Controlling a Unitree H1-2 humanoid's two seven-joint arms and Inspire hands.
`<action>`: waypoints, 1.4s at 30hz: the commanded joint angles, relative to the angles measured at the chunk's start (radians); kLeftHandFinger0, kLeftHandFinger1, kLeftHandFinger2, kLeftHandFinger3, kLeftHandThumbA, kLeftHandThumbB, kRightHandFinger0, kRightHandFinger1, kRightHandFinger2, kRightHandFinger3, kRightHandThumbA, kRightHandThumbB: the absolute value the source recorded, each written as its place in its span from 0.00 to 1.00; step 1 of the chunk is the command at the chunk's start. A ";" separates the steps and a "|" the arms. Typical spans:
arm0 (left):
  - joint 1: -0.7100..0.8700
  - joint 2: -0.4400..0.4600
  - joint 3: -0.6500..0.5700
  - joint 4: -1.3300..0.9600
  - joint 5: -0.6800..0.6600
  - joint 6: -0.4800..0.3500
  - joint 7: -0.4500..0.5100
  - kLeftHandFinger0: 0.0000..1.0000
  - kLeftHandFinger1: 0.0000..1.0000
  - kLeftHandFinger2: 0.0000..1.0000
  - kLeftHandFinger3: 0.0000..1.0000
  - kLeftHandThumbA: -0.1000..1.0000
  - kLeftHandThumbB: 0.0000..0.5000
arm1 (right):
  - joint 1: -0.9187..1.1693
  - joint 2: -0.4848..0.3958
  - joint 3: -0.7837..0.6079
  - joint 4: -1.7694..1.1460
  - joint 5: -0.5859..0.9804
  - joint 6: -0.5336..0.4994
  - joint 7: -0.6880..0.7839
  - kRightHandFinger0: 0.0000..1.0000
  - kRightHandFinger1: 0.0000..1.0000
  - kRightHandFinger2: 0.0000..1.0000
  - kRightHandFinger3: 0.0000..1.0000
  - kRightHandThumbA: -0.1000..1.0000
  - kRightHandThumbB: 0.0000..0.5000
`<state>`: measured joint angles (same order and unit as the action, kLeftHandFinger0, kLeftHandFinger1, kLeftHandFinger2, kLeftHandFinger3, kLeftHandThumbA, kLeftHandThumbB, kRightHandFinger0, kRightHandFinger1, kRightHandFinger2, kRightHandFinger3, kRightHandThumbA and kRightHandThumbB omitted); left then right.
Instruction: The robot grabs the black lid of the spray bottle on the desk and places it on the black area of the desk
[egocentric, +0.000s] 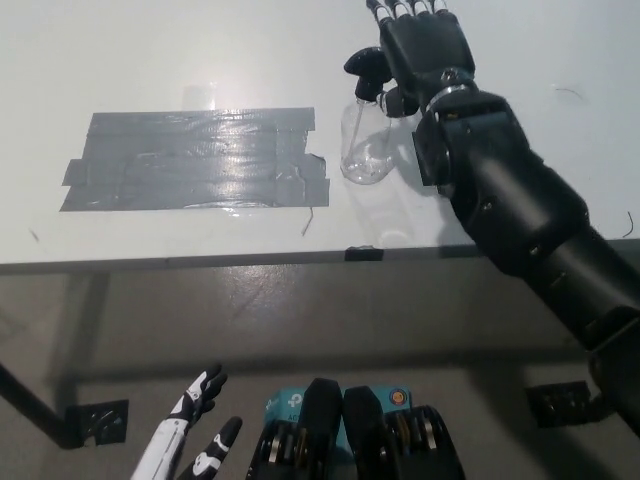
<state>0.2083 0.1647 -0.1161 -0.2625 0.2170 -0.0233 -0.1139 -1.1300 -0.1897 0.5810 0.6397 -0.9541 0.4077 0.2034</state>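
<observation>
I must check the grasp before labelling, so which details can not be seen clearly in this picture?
- Black lid: head view, mostly covered by the right hand; real contact cannot be judged.
- Right hand's fingertips: cut off by the top edge.
- Spray bottle: clear plastic, its right side hidden behind the black arm.
- Left hand: low at the bottom edge, partly cut off.
- Black area: glare blurs its surface.

Clear bottle (363, 150) with black lid (364, 66); glossy dark grey tape patch (195, 160) at nine o'clock on white desk (150, 50); black hand (425, 50).
</observation>
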 joint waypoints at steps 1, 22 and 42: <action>-0.001 0.011 0.007 -0.034 -0.009 0.002 -0.006 1.00 1.00 1.00 1.00 0.86 0.09 | -0.108 -0.037 0.018 -0.063 -0.003 0.044 0.209 1.00 1.00 1.00 1.00 0.72 1.00; -0.028 0.020 0.001 -0.030 -0.015 -0.006 -0.013 1.00 1.00 1.00 1.00 0.86 0.07 | -0.109 -0.043 0.011 -0.037 -0.021 0.037 0.237 1.00 1.00 1.00 1.00 0.70 1.00; -0.018 0.011 -0.007 -0.043 -0.020 0.003 -0.013 1.00 1.00 1.00 1.00 0.89 0.07 | -0.136 -0.018 0.034 0.060 -0.041 0.038 0.184 1.00 1.00 1.00 1.00 0.74 1.00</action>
<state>0.1841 0.1708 -0.1186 -0.2726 0.2103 -0.0095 -0.1145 -1.1824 -0.2174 0.6136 0.6858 -0.9653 0.4268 0.4392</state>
